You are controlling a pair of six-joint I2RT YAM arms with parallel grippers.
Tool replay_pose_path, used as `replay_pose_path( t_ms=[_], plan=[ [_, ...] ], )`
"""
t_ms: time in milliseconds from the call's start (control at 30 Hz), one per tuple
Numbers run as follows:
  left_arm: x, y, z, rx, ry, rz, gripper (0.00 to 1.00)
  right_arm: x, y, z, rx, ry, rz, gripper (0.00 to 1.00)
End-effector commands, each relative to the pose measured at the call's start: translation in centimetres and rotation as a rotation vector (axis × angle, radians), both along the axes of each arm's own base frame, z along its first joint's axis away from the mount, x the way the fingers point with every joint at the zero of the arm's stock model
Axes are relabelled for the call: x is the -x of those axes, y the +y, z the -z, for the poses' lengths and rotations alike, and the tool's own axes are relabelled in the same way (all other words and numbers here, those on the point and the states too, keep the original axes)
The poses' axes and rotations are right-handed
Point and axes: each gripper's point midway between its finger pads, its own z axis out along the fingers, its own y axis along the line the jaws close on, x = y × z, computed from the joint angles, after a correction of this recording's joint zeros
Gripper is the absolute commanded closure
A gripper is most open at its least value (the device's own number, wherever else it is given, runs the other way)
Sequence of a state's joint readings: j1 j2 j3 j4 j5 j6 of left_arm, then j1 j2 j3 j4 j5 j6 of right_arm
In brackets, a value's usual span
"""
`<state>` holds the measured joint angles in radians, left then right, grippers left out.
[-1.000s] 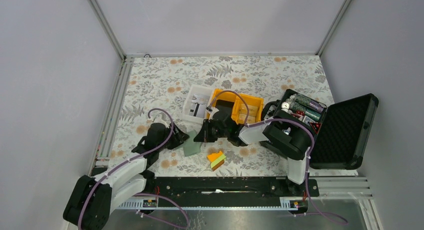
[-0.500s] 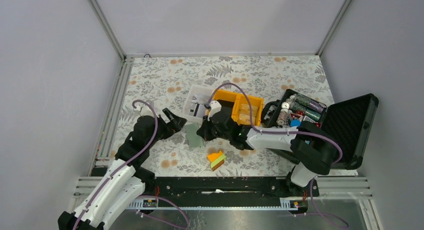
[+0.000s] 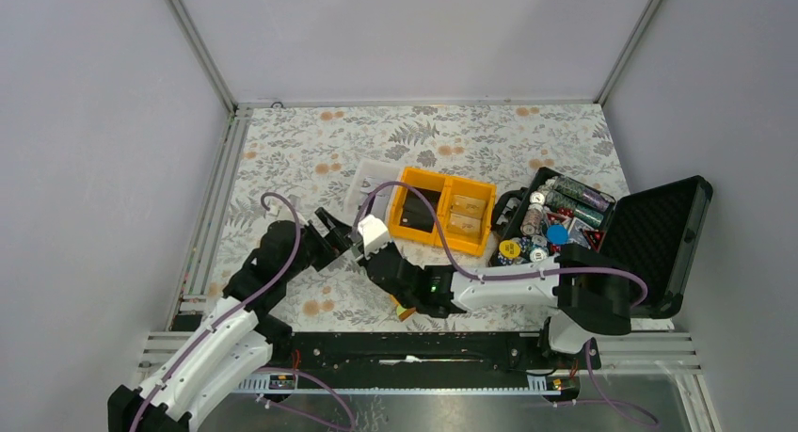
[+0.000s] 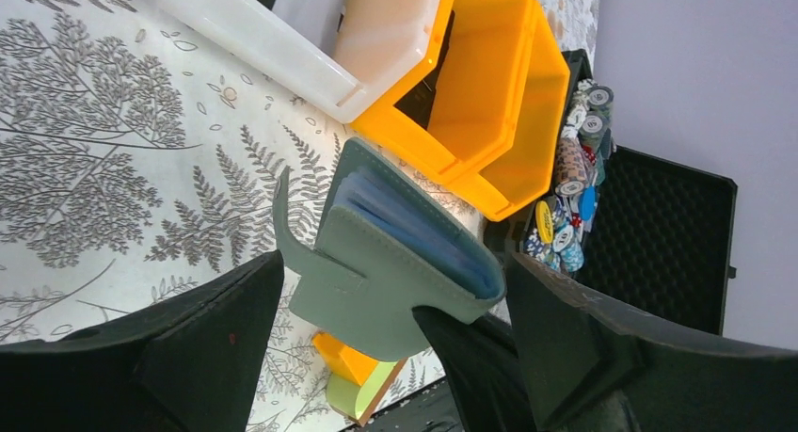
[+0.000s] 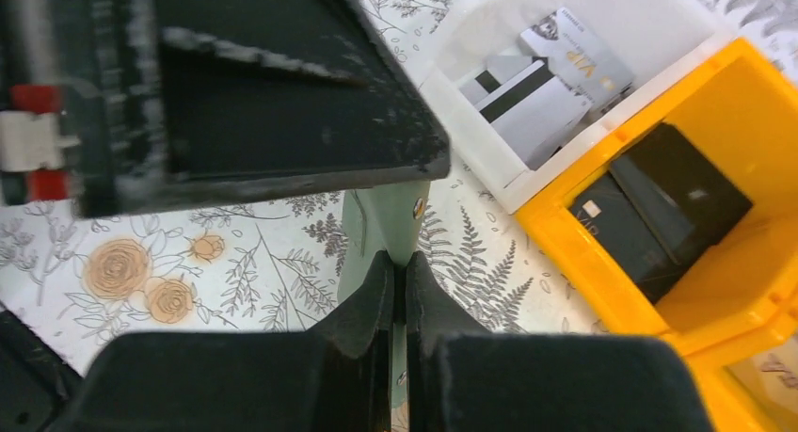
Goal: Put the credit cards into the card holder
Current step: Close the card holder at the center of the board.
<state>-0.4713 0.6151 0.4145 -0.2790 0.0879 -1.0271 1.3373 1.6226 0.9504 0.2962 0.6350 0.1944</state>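
Your tabletop (image 3: 301, 150) is crowded on its right half. The open black case (image 3: 649, 244) sits at 3 o'clock and the yellow bin (image 4: 489, 103) at centre, with the white tray (image 4: 282, 51) against the bin's left wall. Free room lies to the left and along the far strip at 12 o'clock.

Your right arm stretches across the near edge toward 9 o'clock. Its right pincer (image 5: 399, 272) is pinched shut on one grey-green flap of the card holder (image 4: 376, 263). Your left pincer (image 3: 329, 230) gapes wide and grips nothing, with the holder between its fingers.

The holder sits partly open just at 6 o'clock of the tray and bin. In the left wrist view its long axis runs roughly 10 to 4.

You can see no credit cards in it. White striped cards (image 5: 522, 98) lie in the tray, and black cards (image 5: 673, 201) and tan cards (image 3: 464, 211) in the bin. They lie at 1 to 2 o'clock from the free left pincer, the tray's nearest. I judge that arm should take hold of the holder, freeing the right arm to fetch.
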Motion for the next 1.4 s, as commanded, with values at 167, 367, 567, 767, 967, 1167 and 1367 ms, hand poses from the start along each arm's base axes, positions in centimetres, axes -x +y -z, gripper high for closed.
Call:
replay_pose_path(
  t_ms=[167, 367, 567, 767, 967, 1167, 1367],
  plan=[
    [-0.2, -2.3, -0.7, 0.067, -0.022, 0.068, 0.13, 0.3, 2.7, -4.3, 0.076, -0.234, 0.017, 1.0],
    [-0.1, -2.6, 0.3, 0.056, -0.004, 0.072, 0.43, 0.9, 3.4, -4.2, 0.102, -0.267, 0.021, 1.0],
    [-0.1, -1.8, 0.0, 0.029, -0.033, 0.042, 0.85, 1.0, 2.8, -3.6, 0.117, -0.248, 0.025, 0.98],
    [-0.7, -1.8, -0.8, 0.003, -0.061, 0.05, 1.0, 2.0, 1.8, -3.5, 0.112, -0.221, -0.041, 0.55],
    [-1.9, -0.2, -2.5, -0.097, -0.164, 0.057, 1.0, 3.2, -0.8, -3.6, 0.077, -0.146, -0.093, 0.12],
    [-0.7, -1.5, -4.7, -0.066, -0.332, 0.263, 1.0, 2.1, -3.9, -3.5, -0.143, 0.142, -0.202, 0.07],
    [3.3, -4.7, -9.0, 0.121, -0.541, 0.537, 0.99, 2.6, -6.7, -6.7, -0.421, 0.298, -0.391, 0.04]
  ],
)
